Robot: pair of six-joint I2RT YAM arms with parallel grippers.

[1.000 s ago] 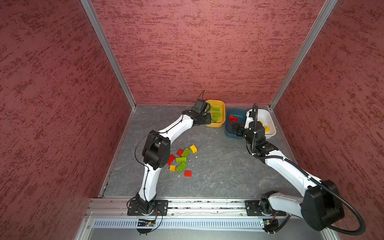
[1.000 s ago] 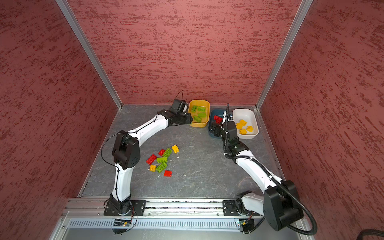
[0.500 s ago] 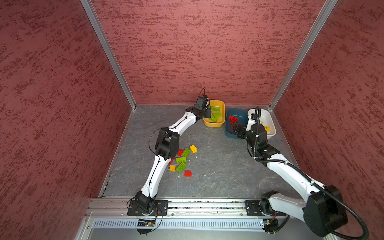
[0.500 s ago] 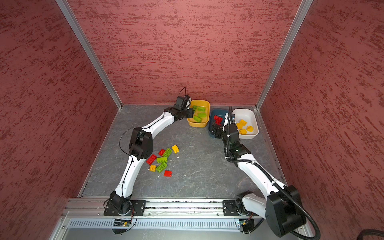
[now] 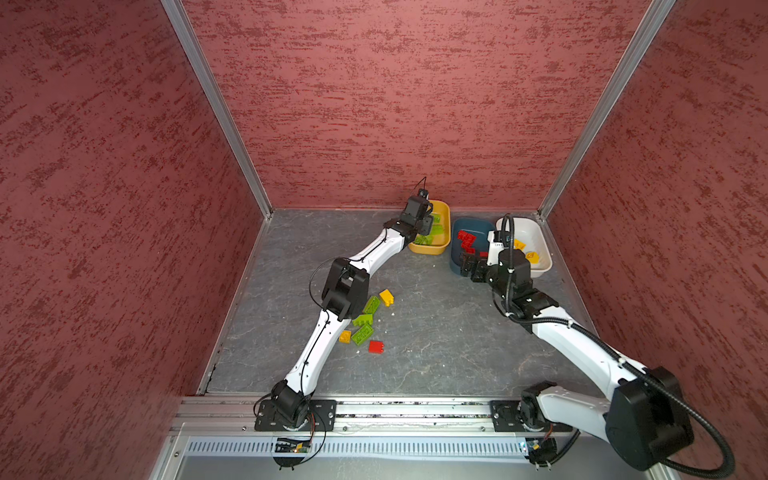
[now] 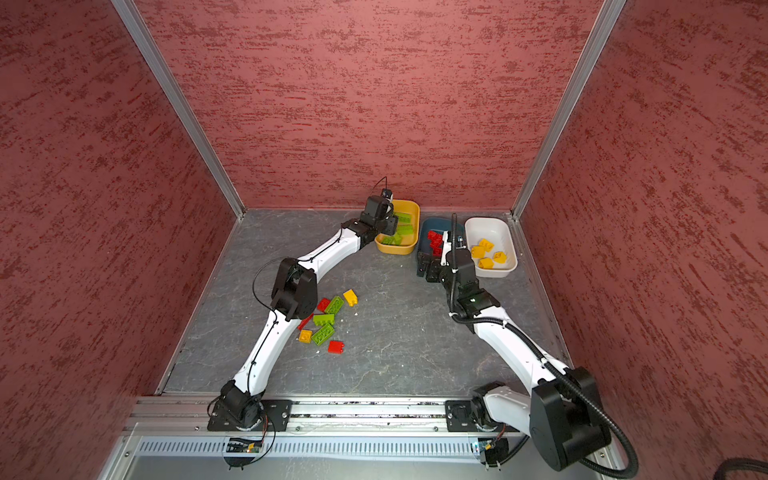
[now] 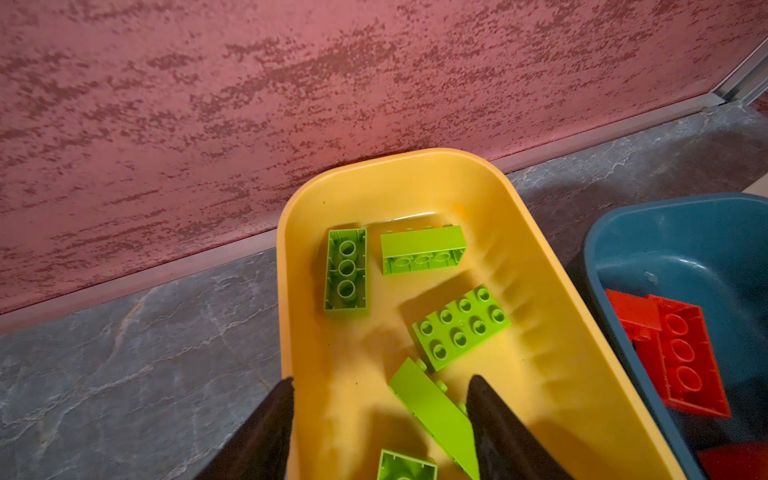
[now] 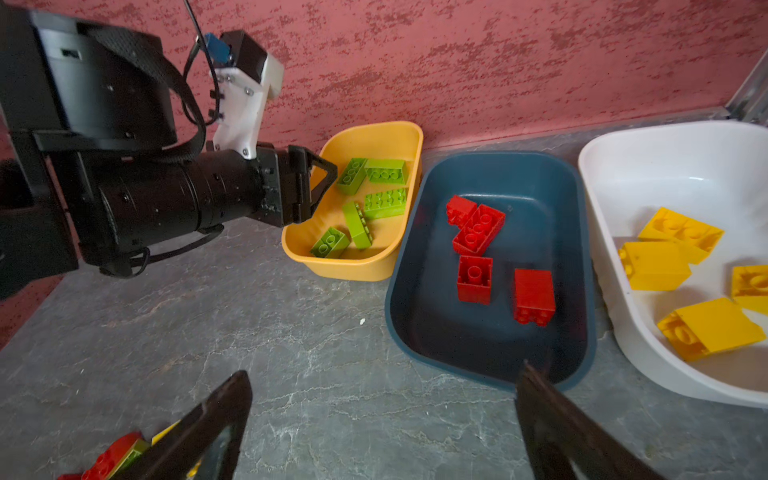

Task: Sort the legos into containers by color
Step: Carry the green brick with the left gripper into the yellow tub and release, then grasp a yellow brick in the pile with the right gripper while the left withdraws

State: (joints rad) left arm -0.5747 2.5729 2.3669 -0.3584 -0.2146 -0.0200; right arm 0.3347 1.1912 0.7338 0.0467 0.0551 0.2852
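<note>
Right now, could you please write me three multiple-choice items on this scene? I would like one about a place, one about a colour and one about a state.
1. Which tub stands between the other two?
A. the yellow-orange tub
B. the dark blue tub
C. the white tub

2. What colour are the bricks in the white tub?
A. red
B. lime green
C. yellow

3. How does the right gripper stand?
A. open, holding nothing
B. shut on a red brick
C. shut on a green brick

Answers:
1 B: the dark blue tub has the yellow-orange tub on one side and the white tub on the other.
2 C: every brick seen in the white tub is yellow.
3 A: in the right wrist view its jaws are wide apart with nothing between them.
</note>
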